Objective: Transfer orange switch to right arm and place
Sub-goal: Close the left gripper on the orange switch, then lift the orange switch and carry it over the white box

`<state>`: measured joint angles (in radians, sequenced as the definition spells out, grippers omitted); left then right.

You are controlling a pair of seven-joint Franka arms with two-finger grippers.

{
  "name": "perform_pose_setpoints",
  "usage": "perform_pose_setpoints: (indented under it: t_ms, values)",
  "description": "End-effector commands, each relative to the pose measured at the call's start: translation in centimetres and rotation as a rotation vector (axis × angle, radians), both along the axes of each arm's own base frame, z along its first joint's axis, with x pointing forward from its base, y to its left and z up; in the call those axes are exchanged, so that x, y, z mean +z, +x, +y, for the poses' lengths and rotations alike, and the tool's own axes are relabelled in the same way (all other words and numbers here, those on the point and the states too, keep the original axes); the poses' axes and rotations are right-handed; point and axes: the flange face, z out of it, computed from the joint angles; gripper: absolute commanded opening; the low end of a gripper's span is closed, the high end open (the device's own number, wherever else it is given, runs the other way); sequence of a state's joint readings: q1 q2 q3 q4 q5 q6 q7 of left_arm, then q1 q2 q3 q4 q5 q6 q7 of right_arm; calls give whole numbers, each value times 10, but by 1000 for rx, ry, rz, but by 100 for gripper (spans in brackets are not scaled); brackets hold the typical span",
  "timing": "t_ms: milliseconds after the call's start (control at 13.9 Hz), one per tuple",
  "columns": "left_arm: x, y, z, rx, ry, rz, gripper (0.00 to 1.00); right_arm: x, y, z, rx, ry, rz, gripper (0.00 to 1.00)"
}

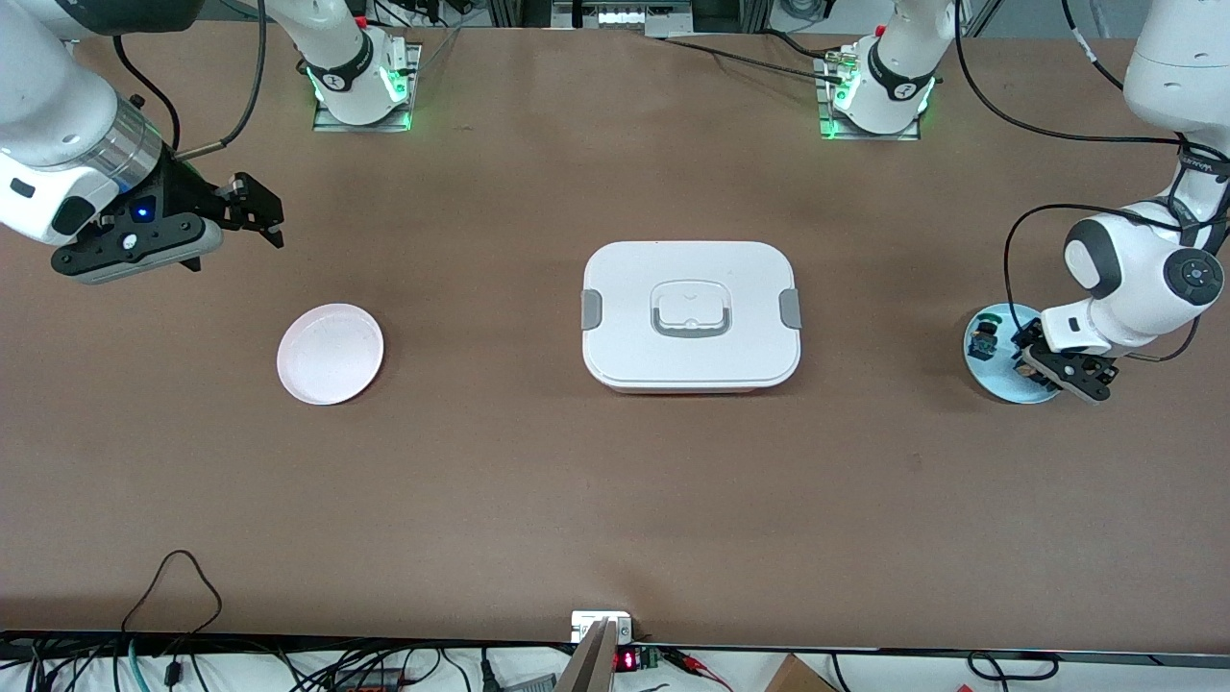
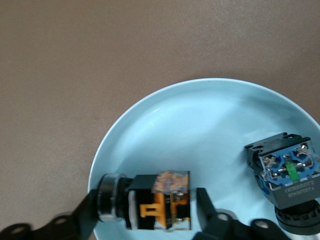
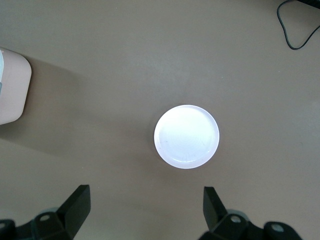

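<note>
On the blue plate (image 2: 165, 125): orange switch (image 2: 150, 202) lies on its side, beside the green-blue switch (image 2: 287, 172).
Left gripper (image 2: 145, 210): low over the plate, fingers spread, one at each end of the switch's long axis, not yet clamped.
Right gripper (image 3: 145, 202): waits open, high above the white plate (image 1: 330, 353).
Nearer arm: left.

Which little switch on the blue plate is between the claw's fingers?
The orange switch, lying in the blue plate between the left claw's open fingers. The green-blue switch sits apart, outside them.
</note>
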<state>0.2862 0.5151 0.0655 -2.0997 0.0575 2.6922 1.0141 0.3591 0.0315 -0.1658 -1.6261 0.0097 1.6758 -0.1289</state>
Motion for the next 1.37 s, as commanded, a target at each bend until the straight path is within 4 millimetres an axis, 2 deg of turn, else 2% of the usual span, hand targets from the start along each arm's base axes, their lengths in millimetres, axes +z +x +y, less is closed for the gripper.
perform_pose_setpoints:
  t_ms: [0,72,216,432,720,792,936,1008,1152,1296]
  values:
    - [5,0,2,-19,-2,-10,32,7,-3,3,-1,0,1,100]
    - [7,-1,2,-18,-6,2,29,8,-3,3,-1,1,0,100]
    - [28,0,0,-36,-20,48,28,7,-3,3,-1,0,1,100]
    - [67,5,-13,-72,-41,95,28,8,-4,4,2,1,0,100]
    - [120,25,-50,-121,-106,203,29,8,-4,4,0,1,0,100]
    - [132,34,-63,-151,-115,214,29,8,-4,4,0,1,0,100]
    - [154,53,-117,-258,-145,208,29,8,-4,4,0,1,0,100]
    - [167,60,-134,-263,-194,189,28,8,-4,4,0,1,0,100]
    - [174,64,-161,-298,-335,158,24,7,-3,4,0,0,2,100]
    - [180,66,-207,-469,-478,102,21,8,-4,4,0,1,0,100]
